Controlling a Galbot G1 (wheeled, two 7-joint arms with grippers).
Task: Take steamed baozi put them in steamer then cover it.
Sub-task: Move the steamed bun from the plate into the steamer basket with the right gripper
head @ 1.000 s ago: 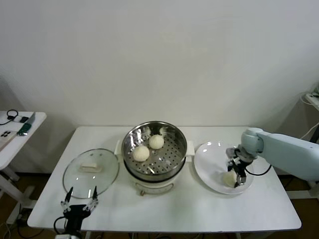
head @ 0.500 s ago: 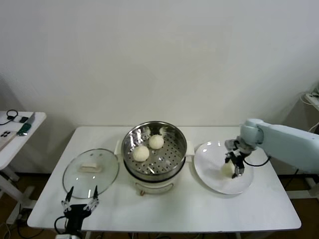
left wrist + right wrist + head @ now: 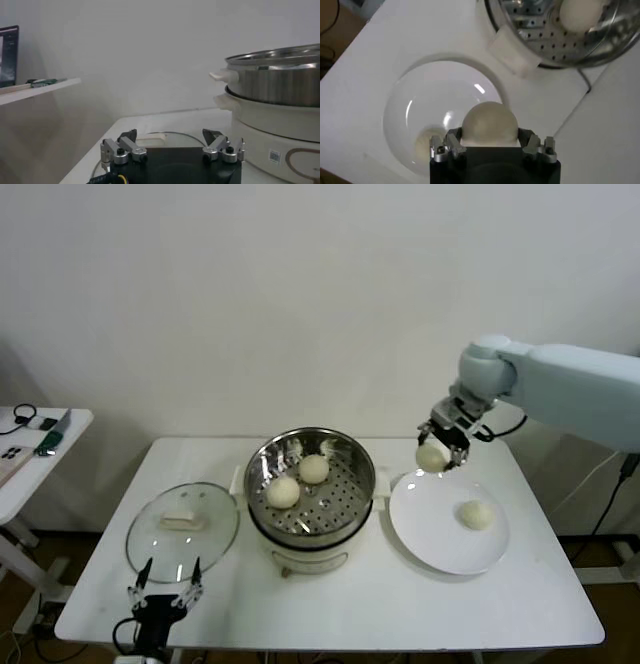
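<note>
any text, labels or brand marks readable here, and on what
None can be read.
Steamer base: a small square sticker like a QR code and a brown curved mark, both too blurred to read.
Side table: a few small items, with no legible print.
Plate, lid and baozi in the right hand: no markings.

lid (image 3: 182, 524) left of steamer (image 3: 310, 487), plate (image 3: 430, 529) right

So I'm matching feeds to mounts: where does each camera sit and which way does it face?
Head view: high, looking down at the table, right gripper holding a baozi.
Left wrist view: low by the table edge, left gripper open, facing the steamer.
Right wrist view: above the plate, looking down.
All three show the steamer.
</note>
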